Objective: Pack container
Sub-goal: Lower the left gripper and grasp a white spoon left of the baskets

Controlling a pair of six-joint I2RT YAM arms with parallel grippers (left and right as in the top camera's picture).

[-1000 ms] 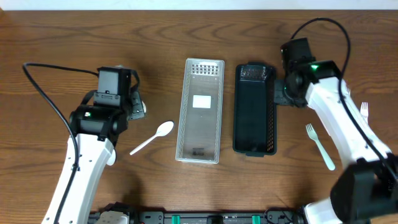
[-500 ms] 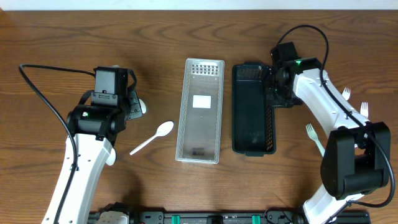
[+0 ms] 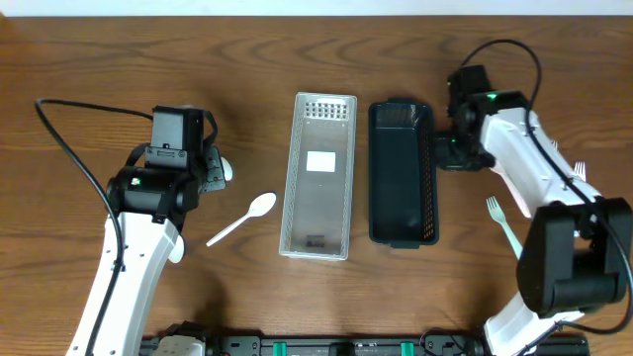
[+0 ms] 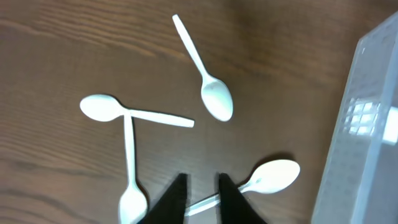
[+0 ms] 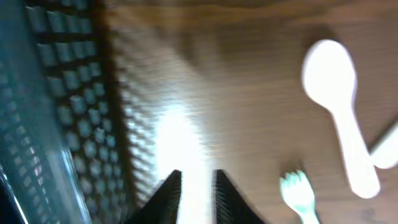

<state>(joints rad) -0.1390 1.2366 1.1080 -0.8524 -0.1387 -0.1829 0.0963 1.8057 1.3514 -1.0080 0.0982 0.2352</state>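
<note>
Overhead. Shows a clear tray (image 3: 318, 213) mid-way across the table (image 3: 99, 59), running 12 to 6, with a black basket (image 3: 403, 198) just beside it at 3 o'clock, parallel. Places the left gripper (image 3: 216, 168) well off at 9 o'clock of the tray, and a spoon (image 3: 242, 220) flat on the wood at 5 o'clock of that gripper, bowl toward the tray. Sets the right gripper (image 3: 445, 148) just beside the basket's outer wall at 3 o'clock. Has a fork (image 3: 507, 229) at 4 o'clock of the basket and a second fork (image 3: 580, 173) farther out at 3. Cannot tell finger state from here.

Left wrist. Shows the left gripper's fingers slightly parted, pinching nothing; in the gap, the spoon's handle on the wood. Adds an upper spoon (image 4: 208, 81) at 12 o'clock, a sideways spoon (image 4: 143, 115) at 10, and an upright spoon (image 4: 129, 162) at 9, handle end meeting the sideways one. Keeps the tray's wall at 3.

Right wrist. Blurred. Shows the right gripper's fingers a little apart, nothing between, over bare wood. Puts the basket's lattice wall at 9 o'clock, a white spoon (image 5: 339, 106) at 2, a nearby fork (image 5: 298, 193) at 3.
</note>
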